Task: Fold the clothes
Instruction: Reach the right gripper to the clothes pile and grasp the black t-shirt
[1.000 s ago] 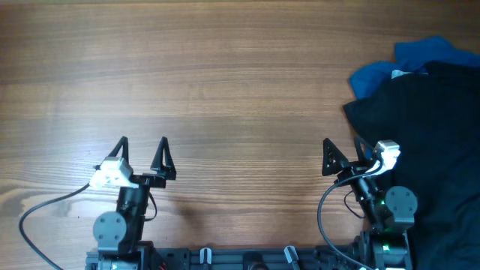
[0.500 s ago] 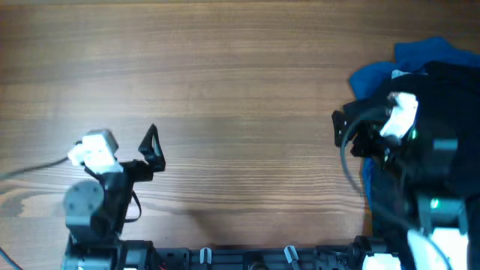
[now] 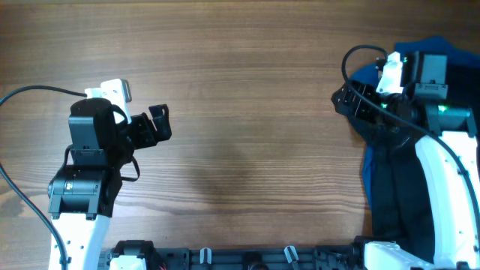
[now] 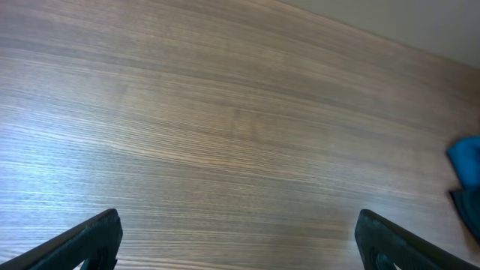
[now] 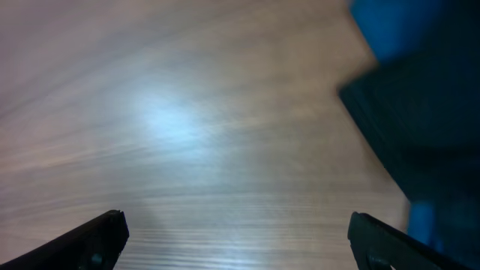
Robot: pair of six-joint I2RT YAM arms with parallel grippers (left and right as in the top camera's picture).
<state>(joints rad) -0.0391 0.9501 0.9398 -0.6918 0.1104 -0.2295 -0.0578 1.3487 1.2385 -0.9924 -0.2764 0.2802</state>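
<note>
A heap of black fabric [image 3: 394, 187] lies at the table's right edge, partly under my right arm. I cannot tell whether it is the black shirt: no logo, lettering or neck label shows. It also shows blurred in the right wrist view [image 5: 420, 112] and as a sliver in the left wrist view [image 4: 471, 208]. My right gripper [image 3: 341, 101] is open and empty above bare wood just left of the heap, with its fingers [image 5: 240, 244] wide apart. My left gripper [image 3: 163, 124] is open and empty over the left part of the table, its fingers [image 4: 240, 247] over bare wood.
A bright blue garment [image 3: 439, 43] lies at the far right, partly under the black heap. It also shows in the right wrist view [image 5: 397, 22] and in the left wrist view [image 4: 469, 157]. The wooden table [image 3: 247, 97] spans the whole view.
Both arms have lifted from the front edge and reached out. The left gripper went up and forward. The right gripper went towards the far right, to the heap's left edge.
</note>
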